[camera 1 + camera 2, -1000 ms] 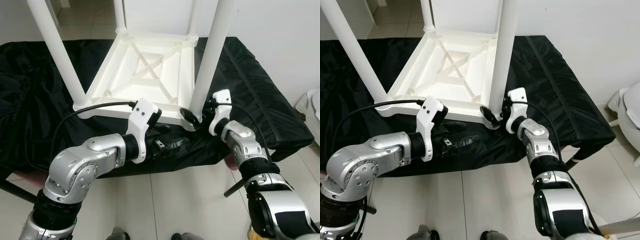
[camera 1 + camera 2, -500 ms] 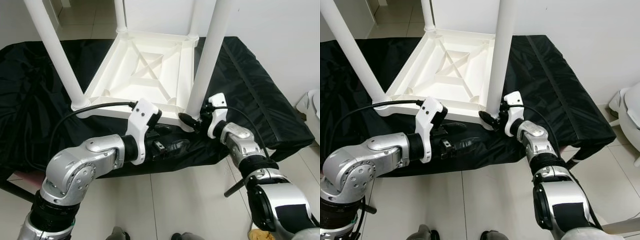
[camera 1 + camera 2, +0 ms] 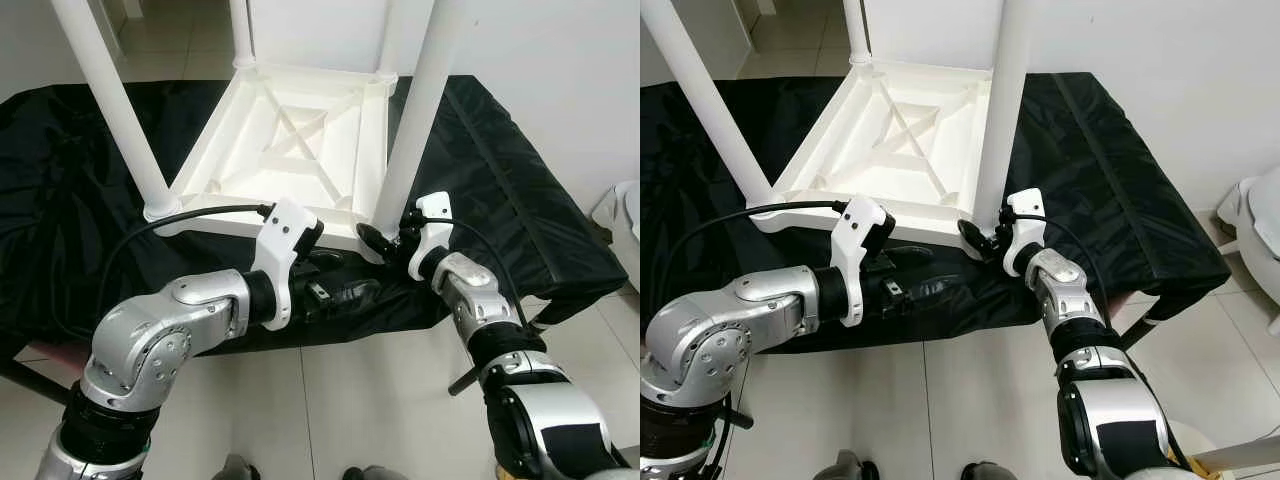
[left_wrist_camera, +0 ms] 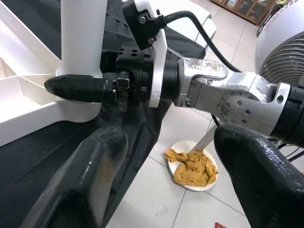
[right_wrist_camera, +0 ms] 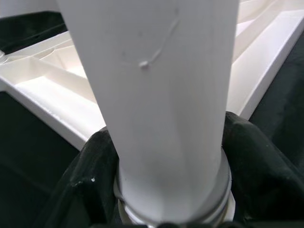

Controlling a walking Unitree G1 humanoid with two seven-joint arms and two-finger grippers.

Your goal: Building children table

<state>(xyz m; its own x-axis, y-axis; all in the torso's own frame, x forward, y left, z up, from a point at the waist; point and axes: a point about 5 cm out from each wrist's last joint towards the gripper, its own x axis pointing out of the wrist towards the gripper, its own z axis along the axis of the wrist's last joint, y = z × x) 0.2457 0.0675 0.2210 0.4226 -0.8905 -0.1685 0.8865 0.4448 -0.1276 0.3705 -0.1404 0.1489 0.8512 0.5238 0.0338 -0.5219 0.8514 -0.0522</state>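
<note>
White table (image 3: pixel 300 150) lies upside down on a black cloth (image 3: pixel 520 200), tabletop down, ribbed underside up. Four legs point up; the near right leg (image 3: pixel 410 130) sits at the corner closest to the robot's right arm.

Right gripper (image 3: pixel 385 240) is at the base of that leg, fingers (image 5: pixel 90 190) wrapped either side of it, pinching it just above the socket. The right wrist view shows the leg round and smooth, with a white plastic collar (image 5: pixel 218 190) at the bottom where it meets the corner.

Left gripper (image 3: pixel 345 290) hovers low over the cloth, just in front of the table's near edge, touching nothing. Its fingers (image 4: pixel 80 190) are spread wide in the left wrist view, with the right gripper and the leg base beyond their tips.

Handling, as a judgement: the table looks like moulded plastic, so light and stiff, not fragile. The leg is glossy and round, likely to slip under a twisting grip, so a firm squeeze low down near the collar is the best hold. A grip higher up would tilt the leg in its socket. The light frame may slide or turn on the slick cloth, so the free left gripper would do well bracing the near rim (image 3: pixel 250 222).

A plate with an orange rag (image 4: pixel 192 166) lies on the tiled floor (image 3: pixel 380 400), well clear.
</note>
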